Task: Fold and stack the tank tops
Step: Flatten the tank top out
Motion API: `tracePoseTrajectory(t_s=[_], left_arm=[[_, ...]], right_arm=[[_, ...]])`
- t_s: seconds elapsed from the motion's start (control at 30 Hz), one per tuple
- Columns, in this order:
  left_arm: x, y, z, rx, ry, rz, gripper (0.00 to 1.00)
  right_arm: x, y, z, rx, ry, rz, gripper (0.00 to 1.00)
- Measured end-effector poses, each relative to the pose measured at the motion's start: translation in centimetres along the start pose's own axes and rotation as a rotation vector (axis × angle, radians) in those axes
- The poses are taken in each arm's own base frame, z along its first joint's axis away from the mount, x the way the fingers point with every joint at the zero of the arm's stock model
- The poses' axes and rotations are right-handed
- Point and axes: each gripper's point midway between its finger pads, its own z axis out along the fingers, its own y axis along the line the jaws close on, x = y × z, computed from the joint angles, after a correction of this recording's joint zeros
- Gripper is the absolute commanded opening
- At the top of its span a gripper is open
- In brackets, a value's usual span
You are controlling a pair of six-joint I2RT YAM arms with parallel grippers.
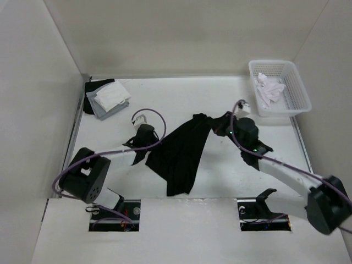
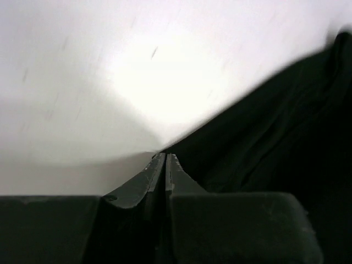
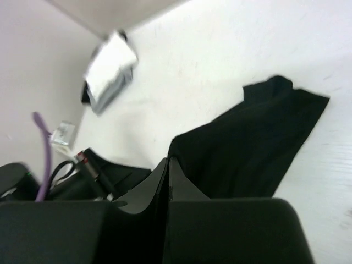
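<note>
Centre frame: black tank top [image 1: 181,157], unfolded, pinched by closed left pincer [image 2: 165,159] and right pincer [image 3: 168,162]; folded stack [image 1: 110,98] upper left; basket [image 1: 272,62] unemptied.

A white table [image 1: 220,176] is shown with a black tank top [image 1: 181,157] spread slantwise across its middle. A stack of folded tops [image 1: 110,98], white uppermost, is set in the far left corner. A white mesh basket [image 1: 300,91] is placed at the far right.
</note>
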Motion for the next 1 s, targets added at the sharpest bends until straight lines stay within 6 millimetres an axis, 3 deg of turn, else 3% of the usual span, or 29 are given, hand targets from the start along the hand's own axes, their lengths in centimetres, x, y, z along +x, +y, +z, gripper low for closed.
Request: tracePoseTrajectory(t_s=[0.1, 0.2, 0.27, 0.37, 0.4, 0.47, 0.53, 0.6, 0.67, 0.77, 0.83, 0.9, 1.0], left_arm=[[-4.5, -2.5, 1.7, 0.028, -0.078, -0.045, 0.02], [-11.2, -6.1, 3.1, 0.07, -0.187, -0.089, 0.03], [-17.1, -9.4, 4.0, 0.118, -0.282, -0.113, 0.06], [-23.5, -12.9, 4.2, 0.167, -0.389, -0.113, 0.14], [-25.3, -14.3, 4.2, 0.189, -0.423, -0.106, 0.21], [-26.9, -15.9, 4.2, 0.207, -0.455, -0.078, 0.34], [-26.9, -16.4, 4.4, 0.201, -0.46, -0.047, 0.38], [-25.6, -15.4, 4.9, 0.172, -0.443, -0.026, 0.38], [-23.5, -13.5, 5.4, 0.126, -0.41, -0.01, 0.37], [-17.8, -7.8, 5.5, 0.011, -0.32, 0.01, 0.37], [-14.4, -4.3, 4.3, -0.057, -0.275, 0.012, 0.37], [-10.8, -1.0, 1.9, -0.109, -0.239, 0.003, 0.37], [-8.7, 0.3, -0.4, -0.112, -0.23, -0.028, 0.37]], right_arm=[[-2.9, -1.4, -3.7, 0.022, -0.097, 0.025, 0.02], [-3.0, -3.3, -6.6, 0.059, -0.123, 0.053, 0.01], [-2.3, -4.5, -8.5, 0.083, -0.126, 0.072, 0.01], [-1.1, -5.8, -10.2, 0.104, -0.115, 0.108, 0.0], [-0.4, -6.2, -10.6, 0.113, -0.104, 0.122, 0.0], [1.4, -7.6, -10.9, 0.149, -0.063, 0.149, 0.0], [3.8, -9.3, -11.0, 0.199, -0.009, 0.182, 0.0], [5.8, -10.6, -11.2, 0.242, 0.042, 0.206, 0.0], [7.1, -11.2, -11.3, 0.271, 0.085, 0.219, 0.0], [8.1, -11.8, -11.2, 0.306, 0.121, 0.228, 0.0], [8.4, -12.2, -11.0, 0.323, 0.132, 0.232, 0.0], [8.6, -12.4, -10.7, 0.33, 0.138, 0.233, 0.0], [8.5, -12.3, -10.2, 0.322, 0.132, 0.231, 0.01]])
